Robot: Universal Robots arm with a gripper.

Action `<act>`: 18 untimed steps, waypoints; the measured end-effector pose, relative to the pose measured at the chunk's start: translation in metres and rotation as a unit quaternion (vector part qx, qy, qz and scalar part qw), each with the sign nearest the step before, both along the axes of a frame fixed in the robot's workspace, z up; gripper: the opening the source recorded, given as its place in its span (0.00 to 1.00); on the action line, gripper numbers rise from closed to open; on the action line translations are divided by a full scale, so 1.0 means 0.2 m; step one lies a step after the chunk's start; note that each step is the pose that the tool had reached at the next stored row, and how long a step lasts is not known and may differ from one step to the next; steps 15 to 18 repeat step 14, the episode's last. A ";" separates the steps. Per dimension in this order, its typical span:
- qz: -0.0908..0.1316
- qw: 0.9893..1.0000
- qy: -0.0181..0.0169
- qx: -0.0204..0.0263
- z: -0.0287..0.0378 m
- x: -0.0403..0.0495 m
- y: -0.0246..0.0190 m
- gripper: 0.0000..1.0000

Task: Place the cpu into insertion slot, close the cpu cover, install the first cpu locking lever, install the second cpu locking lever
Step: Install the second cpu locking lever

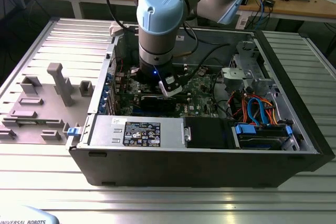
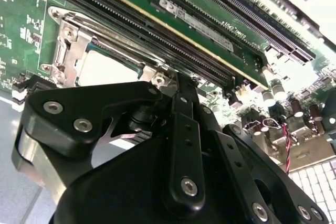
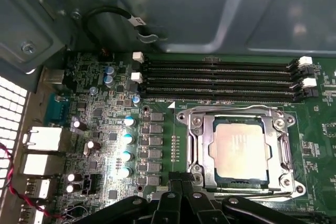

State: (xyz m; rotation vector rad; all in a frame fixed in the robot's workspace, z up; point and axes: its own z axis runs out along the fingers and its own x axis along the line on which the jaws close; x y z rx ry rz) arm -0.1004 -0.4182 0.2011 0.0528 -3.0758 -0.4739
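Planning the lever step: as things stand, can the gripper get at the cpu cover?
Probably yes. The gripper hangs just beside the cpu cover, which lies flat over the cpu, and nothing stands between them. The memory slots run along the far side.

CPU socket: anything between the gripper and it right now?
Nothing visible. In the first wrist view the cpu sits in the insertion slot under the cpu cover; the gripper hangs beside it over bare board.
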 end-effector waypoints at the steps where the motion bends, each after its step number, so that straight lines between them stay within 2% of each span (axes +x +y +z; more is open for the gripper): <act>1: 0.000 1.000 0.000 0.000 0.011 -0.001 0.000 0.11; 6: 0.000 1.000 0.000 0.000 0.082 -0.008 0.001 0.11; 18: 0.000 1.000 0.000 0.000 0.084 -0.009 0.001 0.11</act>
